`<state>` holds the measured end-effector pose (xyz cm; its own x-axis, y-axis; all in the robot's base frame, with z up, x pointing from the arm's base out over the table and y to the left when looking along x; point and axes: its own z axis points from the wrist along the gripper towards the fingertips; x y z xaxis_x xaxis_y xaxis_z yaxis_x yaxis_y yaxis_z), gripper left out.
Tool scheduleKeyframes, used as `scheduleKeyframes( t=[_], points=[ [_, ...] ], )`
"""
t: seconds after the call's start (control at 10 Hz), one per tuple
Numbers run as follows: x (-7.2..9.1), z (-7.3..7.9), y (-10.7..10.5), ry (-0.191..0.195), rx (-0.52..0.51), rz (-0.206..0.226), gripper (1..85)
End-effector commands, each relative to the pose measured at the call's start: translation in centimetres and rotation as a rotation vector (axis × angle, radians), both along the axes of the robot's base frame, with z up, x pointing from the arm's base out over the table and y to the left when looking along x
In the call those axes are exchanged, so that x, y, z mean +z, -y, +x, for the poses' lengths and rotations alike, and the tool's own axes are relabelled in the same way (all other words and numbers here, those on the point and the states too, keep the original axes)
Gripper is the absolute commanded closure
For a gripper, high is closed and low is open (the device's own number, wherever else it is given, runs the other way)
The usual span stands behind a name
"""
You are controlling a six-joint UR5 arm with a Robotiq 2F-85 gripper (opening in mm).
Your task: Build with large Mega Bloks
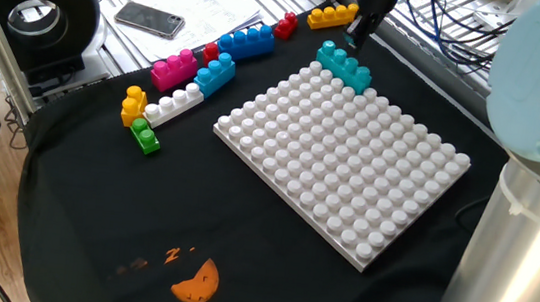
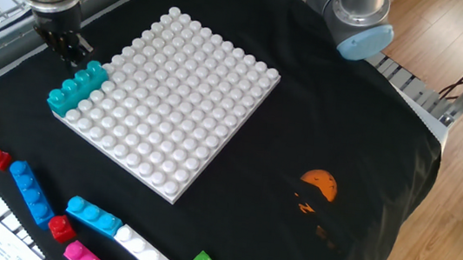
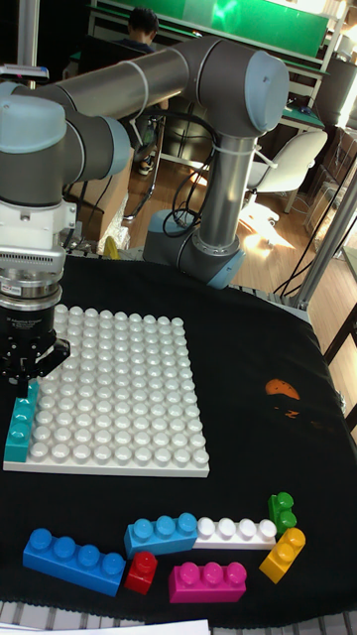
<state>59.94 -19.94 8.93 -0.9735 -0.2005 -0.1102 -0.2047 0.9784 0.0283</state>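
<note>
A teal Mega Blok (image 1: 344, 66) (image 2: 77, 88) (image 3: 20, 425) sits on the white studded baseplate (image 1: 340, 158) (image 2: 175, 89) (image 3: 119, 397), along its edge, near one corner. My gripper (image 1: 358, 35) (image 2: 67, 41) (image 3: 27, 372) hangs just above the teal brick's end, closed and holding nothing. Loose bricks lie in a cluster on the black cloth: yellow (image 1: 331, 16), red (image 1: 285, 25), blue (image 1: 245, 41), pink (image 1: 175, 69), light blue (image 1: 215, 75), white (image 1: 174, 104) and green (image 1: 145, 136).
A phone (image 1: 149, 20) and papers lie on the metal bench behind the bricks, beside a round black device (image 1: 28, 10). An orange print (image 1: 196, 282) marks the cloth. The arm's grey column (image 1: 534, 219) fills the right side.
</note>
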Motion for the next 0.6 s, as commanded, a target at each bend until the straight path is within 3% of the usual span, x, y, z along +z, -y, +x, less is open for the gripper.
scheduleKeyframes(
  t=[0.0,0.5],
  points=[
    [-0.83,0.76,-0.49,0.019,-0.018,0.014,84.0],
    [-1.75,1.11,-0.58,0.028,-0.018,0.009,84.0]
  ],
)
